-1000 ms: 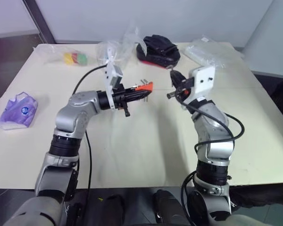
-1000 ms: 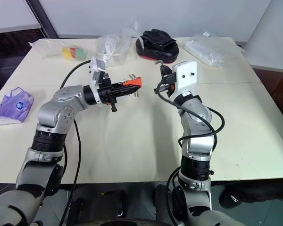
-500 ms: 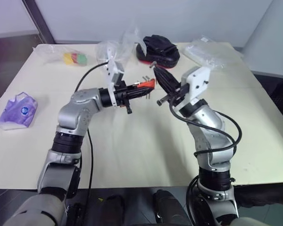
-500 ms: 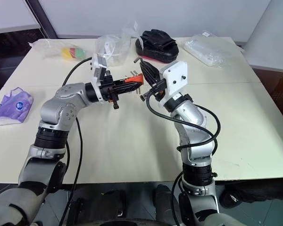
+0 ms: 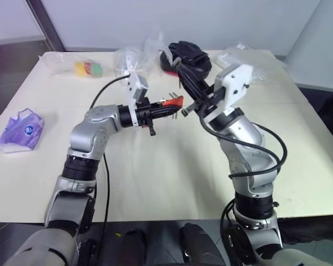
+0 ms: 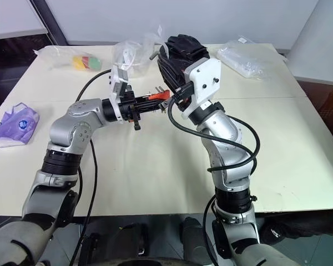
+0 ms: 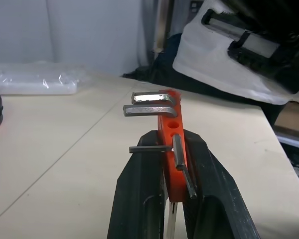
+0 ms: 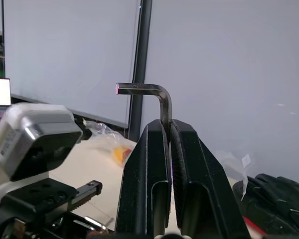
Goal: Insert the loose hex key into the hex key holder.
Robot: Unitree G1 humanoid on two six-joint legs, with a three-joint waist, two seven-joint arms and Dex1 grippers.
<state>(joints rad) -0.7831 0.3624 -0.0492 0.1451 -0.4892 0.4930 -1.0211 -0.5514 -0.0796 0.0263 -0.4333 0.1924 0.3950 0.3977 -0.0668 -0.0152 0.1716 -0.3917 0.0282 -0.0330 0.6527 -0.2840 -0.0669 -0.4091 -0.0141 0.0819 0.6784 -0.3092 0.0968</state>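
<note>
A purple crumpled bag (image 5: 19, 130) lay near the counter's (image 5: 172, 177) left edge, at about 9 o'clock. Toward 11 o'clock sat a clear bag with yellow, red and green pieces (image 5: 89, 68), and just past it a second crumpled clear bag (image 5: 134, 55).

The left hand (image 5: 169, 108) reached level toward the middle of the counter, raised above its surface. Its 2 black fingers (image 7: 139, 199) were pressed together on the hex key holder (image 7: 171, 144), an orange-red block pinched between the pads. About 4 grey keys stuck out of the block, 2 larger ones at its far end.

Close beside it, at roughly 1 o'clock from the holder, the right hand (image 6: 165, 62) was lifted and tilted upward, apart from the holder. Its fingers (image 8: 149, 179) were squeezed shut on the loose hex key (image 8: 147, 92), gripping the long leg so that the short leg jutted sideways above the fingertips. The key hung in the air, higher than the holder and not touching it.

Behind the right hand, at 12 o'clock, rested a black glove-like item with a red edge (image 5: 191, 55). A clear plastic packet (image 6: 244, 58) lay toward 1 o'clock, near the far right corner.
</note>
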